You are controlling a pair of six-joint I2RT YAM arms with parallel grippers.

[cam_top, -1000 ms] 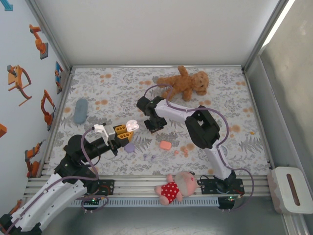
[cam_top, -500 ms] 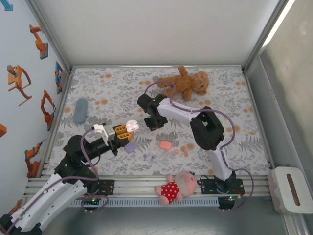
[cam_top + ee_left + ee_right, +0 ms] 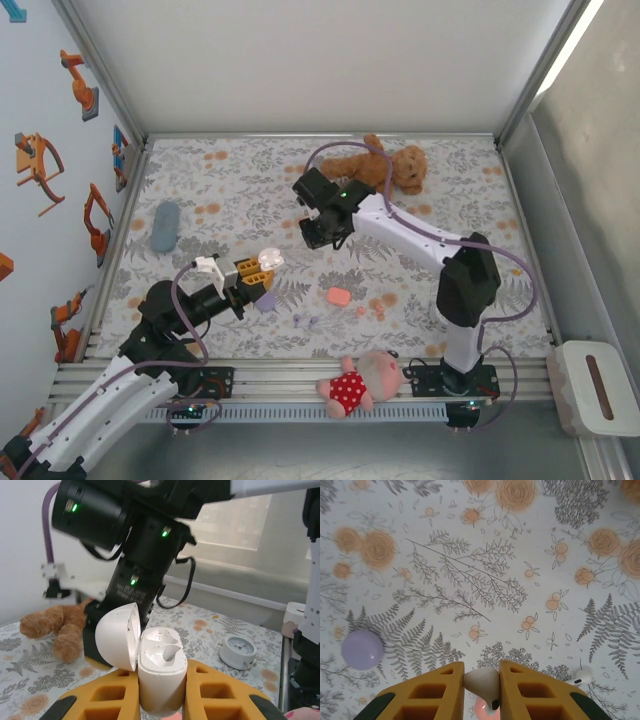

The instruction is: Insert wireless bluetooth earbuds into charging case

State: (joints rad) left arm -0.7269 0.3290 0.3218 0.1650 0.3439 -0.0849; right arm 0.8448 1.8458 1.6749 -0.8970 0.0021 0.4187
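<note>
White earbud (image 3: 484, 684) sits pinched in the right gripper (image 3: 481, 674), its arm stretched out and wrist facing down beside the teddy bear (image 3: 378, 170). Nearer than the bear, the left gripper (image 3: 262, 271) clamps the open case (image 3: 161, 672) upright.

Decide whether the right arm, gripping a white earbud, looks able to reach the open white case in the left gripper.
Probably yes. The left gripper holds the case upright with its lid swung aside, sockets exposed. The right gripper, shut on the earbud, hangs over the tablecloth, nothing between them.
</note>
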